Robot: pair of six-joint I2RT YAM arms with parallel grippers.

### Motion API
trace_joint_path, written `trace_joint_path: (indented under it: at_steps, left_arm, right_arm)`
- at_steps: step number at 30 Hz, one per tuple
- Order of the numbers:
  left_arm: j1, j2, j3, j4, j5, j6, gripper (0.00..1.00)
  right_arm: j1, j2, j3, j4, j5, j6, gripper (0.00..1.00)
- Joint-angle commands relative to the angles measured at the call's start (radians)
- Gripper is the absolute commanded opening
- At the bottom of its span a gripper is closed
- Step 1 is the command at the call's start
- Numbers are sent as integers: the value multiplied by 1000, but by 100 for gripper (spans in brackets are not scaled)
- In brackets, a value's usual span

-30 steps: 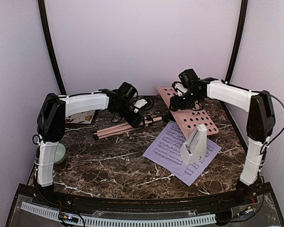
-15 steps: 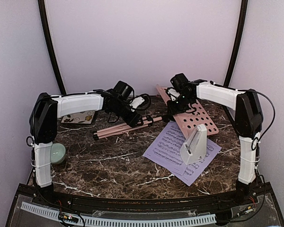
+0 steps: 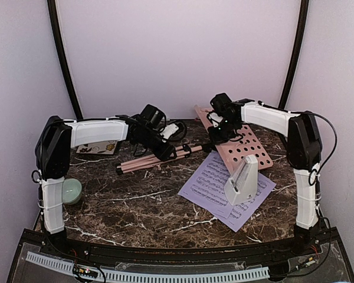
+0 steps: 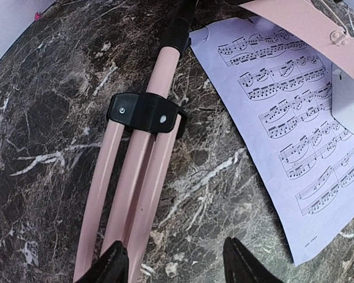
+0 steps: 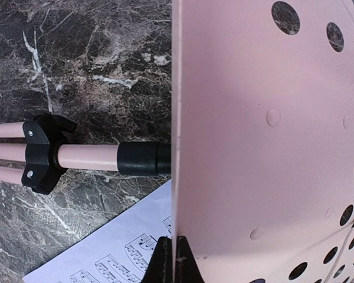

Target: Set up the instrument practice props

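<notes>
Marble desk [image 3: 135, 200] looks slick: music stand [image 5: 236, 147] may twist from right fingers [image 5: 161, 262] clenched on its edge; left fingers [image 4: 112, 268] released.

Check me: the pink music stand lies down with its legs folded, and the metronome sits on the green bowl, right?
No: the top view shows the metronome sitting on the sheet music, not the green bowl. The pink music stand does lie down with its legs folded.
</notes>
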Motion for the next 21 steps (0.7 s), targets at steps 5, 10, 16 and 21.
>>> trace_joint_path:
  at_steps: [5, 10, 16, 21]
  left_arm:
    - [6, -116, -68, 43, -14, -3, 57]
    - [6, -164, -120, 86, -32, -23, 57]
    - [7, -230, -175, 148, -61, -52, 57]
    - [10, -287, -223, 195, -87, -79, 57]
  right_arm:
    - [10, -1, 117, -13, 92, -31, 0]
    - [17, -43, 189, -7, 167, -66, 0]
    - [60, -121, 207, 98, 323, -154, 0]
    - [106, -158, 228, 187, 441, -245, 0]
